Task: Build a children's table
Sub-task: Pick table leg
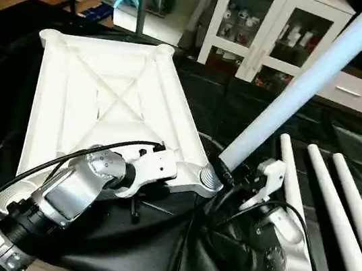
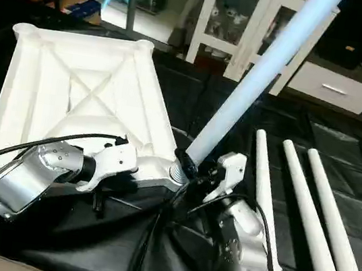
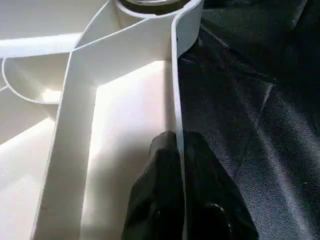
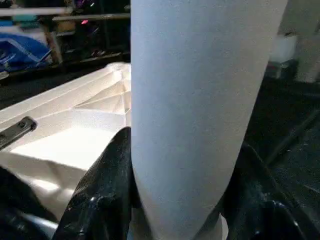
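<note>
The children's table lies in parts on the black cloth. Its white tabletop (image 1: 106, 90) is upside down, X-ribs facing up. My left gripper (image 3: 177, 165) is shut on the tabletop's near rim, one black finger on each side of the thin wall. A long white leg (image 1: 297, 85) rises tilted to the upper right, its threaded end at the near right corner socket (image 1: 210, 177). My right gripper (image 1: 226, 176) is shut on this leg just above the socket, and its fingers (image 4: 107, 190) flank the tube. Three loose legs (image 1: 333, 213) lie side by side at the right.
The black cloth (image 1: 150, 253) covers the work surface and is wrinkled near me. Black cables loop over my left forearm (image 1: 70, 194). A white cabinet with glass doors (image 1: 271, 33) stands behind the table's far edge.
</note>
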Controlling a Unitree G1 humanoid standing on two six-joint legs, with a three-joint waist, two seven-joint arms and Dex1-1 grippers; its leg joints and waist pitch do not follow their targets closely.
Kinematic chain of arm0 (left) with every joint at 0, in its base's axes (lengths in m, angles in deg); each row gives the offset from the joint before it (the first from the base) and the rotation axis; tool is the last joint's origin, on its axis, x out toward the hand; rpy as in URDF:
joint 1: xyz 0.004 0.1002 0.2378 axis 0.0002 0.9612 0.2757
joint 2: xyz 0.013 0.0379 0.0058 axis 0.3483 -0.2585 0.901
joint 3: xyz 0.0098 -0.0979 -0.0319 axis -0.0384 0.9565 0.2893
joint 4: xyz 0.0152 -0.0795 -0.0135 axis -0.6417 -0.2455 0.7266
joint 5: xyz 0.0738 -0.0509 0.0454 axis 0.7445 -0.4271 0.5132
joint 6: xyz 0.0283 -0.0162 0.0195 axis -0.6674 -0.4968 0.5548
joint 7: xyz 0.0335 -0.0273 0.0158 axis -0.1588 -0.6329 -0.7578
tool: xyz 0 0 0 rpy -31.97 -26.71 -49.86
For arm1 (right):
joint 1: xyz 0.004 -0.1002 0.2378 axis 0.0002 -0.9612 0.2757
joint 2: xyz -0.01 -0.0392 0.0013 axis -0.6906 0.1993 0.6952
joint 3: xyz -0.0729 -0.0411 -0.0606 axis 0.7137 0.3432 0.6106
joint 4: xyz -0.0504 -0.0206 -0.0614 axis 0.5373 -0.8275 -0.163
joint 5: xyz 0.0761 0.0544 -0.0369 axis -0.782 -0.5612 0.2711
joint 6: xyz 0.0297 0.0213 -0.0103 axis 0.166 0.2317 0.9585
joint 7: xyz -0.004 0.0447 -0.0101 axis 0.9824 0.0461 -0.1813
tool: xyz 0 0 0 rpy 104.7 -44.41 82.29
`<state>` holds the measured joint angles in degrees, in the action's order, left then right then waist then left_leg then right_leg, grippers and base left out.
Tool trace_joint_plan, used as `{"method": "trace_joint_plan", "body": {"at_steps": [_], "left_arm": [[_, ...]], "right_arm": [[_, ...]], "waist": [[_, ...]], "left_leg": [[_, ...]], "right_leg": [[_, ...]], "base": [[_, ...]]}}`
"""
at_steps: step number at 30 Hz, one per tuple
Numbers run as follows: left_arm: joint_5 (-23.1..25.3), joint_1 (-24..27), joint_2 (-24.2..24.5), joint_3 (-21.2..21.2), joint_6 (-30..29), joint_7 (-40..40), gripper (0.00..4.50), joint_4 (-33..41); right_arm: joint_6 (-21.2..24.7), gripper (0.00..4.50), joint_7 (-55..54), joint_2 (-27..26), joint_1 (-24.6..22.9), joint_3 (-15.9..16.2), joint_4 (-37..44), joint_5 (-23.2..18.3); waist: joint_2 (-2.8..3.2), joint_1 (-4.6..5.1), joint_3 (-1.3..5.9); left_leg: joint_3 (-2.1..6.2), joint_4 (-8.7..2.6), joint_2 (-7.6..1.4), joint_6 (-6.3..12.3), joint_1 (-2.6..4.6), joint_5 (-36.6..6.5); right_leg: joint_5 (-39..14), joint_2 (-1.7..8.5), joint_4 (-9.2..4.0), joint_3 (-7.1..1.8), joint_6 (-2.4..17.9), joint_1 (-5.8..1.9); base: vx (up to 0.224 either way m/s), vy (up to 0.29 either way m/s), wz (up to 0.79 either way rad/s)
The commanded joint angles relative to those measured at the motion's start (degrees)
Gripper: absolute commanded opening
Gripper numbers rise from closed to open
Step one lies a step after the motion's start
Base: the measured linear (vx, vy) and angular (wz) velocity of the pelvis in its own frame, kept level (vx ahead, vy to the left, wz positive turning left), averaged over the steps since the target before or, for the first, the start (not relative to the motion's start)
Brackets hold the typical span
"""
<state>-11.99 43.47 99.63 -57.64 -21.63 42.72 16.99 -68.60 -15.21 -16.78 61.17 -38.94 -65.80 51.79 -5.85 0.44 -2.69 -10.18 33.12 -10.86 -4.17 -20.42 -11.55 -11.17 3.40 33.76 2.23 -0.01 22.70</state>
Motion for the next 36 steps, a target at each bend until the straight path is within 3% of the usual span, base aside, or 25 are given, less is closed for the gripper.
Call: {"method": "trace_joint_plan", "body": {"at_steps": [1, 2, 6, 11, 20, 36], "left_arm": [[-0.2, 0.5, 0.8, -1.1, 0.4, 1.7, 0.00, 0.4], [-0.2, 0.5, 0.7, -1.1, 0.3, 1.6, 0.00, 0.5], [-0.3, 0.5, 0.8, -1.1, 0.4, 1.5, 0.00, 0.4], [-0.3, 0.6, 1.0, -1.1, 0.6, 1.5, 0.00, 0.3], [-0.1, 0.6, 1.2, -1.1, 0.7, 1.0, 0.00, 0.6], [0.3, 0.4, 1.7, -1.4, 0.7, 0.9, 0.00, 0.8]], "right_arm": [[5.7, 1.86, -2.8, 4.6, -3.5, -3.4, -8.9, 2.5], [6.0, 1.86, -2.4, 4.9, -3.5, -3.4, -8.9, 2.1], [6.6, 1.86, -2.1, 5.2, -3.5, -3.1, -8.7, 2.0], [6.4, 1.86, -2.2, 5.1, -4.0, -2.6, -8.2, 2.6], [3.0, 1.86, -4.5, 4.7, -4.1, -1.6, -8.1, 5.1], [1.8, 1.86, -6.0, 4.8, -3.3, -1.9, -8.6, 5.9]], "waist": [[1.45, 0.27, 1.22], [1.17, 0.29, 1.27], [1.34, 0.24, 1.37], [1.33, 0.25, 1.22], [1.41, 0.21, 1.21], [1.44, 0.24, 1.07]], "left_leg": [[1.51, -5.29, -2.88, -1.32, 0.48, -25.1], [1.48, -5.31, -2.90, -1.18, 0.34, -24.4], [1.33, -5.40, -2.98, -1.00, 0.26, -22.1], [1.45, -5.43, -2.95, -1.25, 0.46, -24.1], [1.37, -5.47, -2.94, -1.21, 0.44, -23.4], [1.54, -5.67, -3.00, -1.25, 0.36, -23.9]], "right_leg": [[-27.4, 4.27, -5.67, -2.71, 7.3, -0.12], [-26.7, 4.30, -5.61, -2.68, 7.5, -0.26], [-22.1, 4.13, -5.14, -2.64, 8.8, -0.50], [-25.6, 4.30, -5.54, -2.64, 8.1, -0.33], [-24.1, 4.23, -5.47, -2.67, 8.3, -0.35], [-25.8, 4.32, -5.66, -2.63, 7.7, -0.41]], "base": [[0.000, 0.000, 0.00], [0.000, 0.000, 0.00], [0.000, 0.000, 0.00], [0.000, 0.000, 0.00], [0.000, 0.000, 0.00], [0.000, 0.000, 0.00]]}}
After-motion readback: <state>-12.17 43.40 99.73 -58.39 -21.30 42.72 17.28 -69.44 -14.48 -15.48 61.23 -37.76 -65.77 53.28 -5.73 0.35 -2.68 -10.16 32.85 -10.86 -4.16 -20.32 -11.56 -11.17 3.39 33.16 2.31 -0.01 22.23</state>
